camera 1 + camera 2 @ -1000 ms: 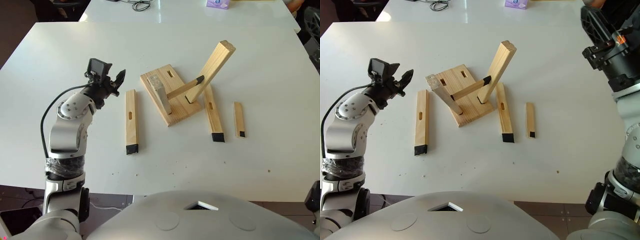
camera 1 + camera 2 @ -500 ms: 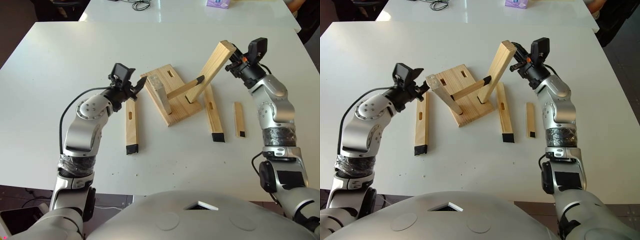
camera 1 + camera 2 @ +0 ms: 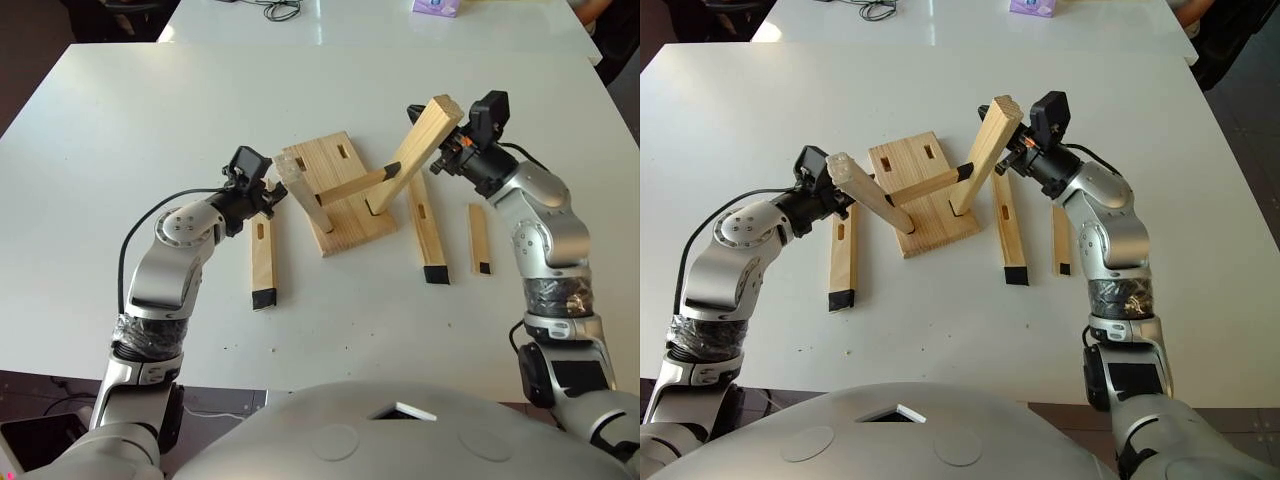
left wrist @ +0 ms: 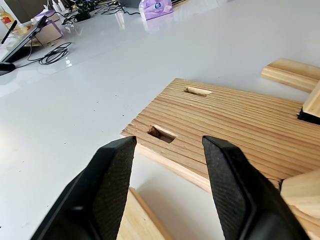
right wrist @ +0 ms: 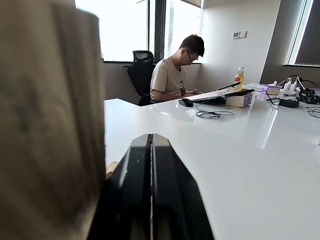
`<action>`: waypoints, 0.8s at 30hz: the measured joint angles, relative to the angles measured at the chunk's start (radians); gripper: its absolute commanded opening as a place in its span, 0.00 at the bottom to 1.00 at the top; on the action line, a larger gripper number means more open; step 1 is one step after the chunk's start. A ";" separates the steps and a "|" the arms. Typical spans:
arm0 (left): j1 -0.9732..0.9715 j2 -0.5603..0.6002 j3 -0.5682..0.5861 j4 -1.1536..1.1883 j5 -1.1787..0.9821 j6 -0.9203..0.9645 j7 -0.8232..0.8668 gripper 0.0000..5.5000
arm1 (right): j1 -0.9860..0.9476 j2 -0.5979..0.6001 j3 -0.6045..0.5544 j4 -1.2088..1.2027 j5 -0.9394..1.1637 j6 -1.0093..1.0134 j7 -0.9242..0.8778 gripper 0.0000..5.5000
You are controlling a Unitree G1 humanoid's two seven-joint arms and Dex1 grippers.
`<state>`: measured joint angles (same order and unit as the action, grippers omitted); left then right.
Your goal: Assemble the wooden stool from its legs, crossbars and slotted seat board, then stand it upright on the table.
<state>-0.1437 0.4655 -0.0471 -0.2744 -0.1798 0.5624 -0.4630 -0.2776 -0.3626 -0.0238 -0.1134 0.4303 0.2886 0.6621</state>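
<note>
White table (image 3: 120, 100) | my left claw (image 4: 169, 145) apart, right claw (image 5: 151, 142) together beside leg (image 3: 415, 150) | wood likely stiff, light; grip mid-leg

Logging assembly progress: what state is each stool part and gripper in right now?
seat board: flat on table, two slots empty
left standing leg: on board, tilted
right standing leg: on board, tilted
joining crossbar: bridging both standing legs
left loose leg: lying flat
right loose leg: lying flat
short crossbar: lying flat, loose
left gripper: jaws open
right gripper: jaws shut
</note>
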 measured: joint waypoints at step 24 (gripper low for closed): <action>-0.028 0.010 0.125 -0.051 -0.006 0.091 0.075 0.45 | 0.317 0.050 -0.066 -0.464 -0.038 0.234 -0.369 0.01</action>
<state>-0.1720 0.4751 0.0778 -0.3253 -0.1860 0.6532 -0.3878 0.0393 -0.3121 -0.0897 -0.5769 0.3921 0.5224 0.2932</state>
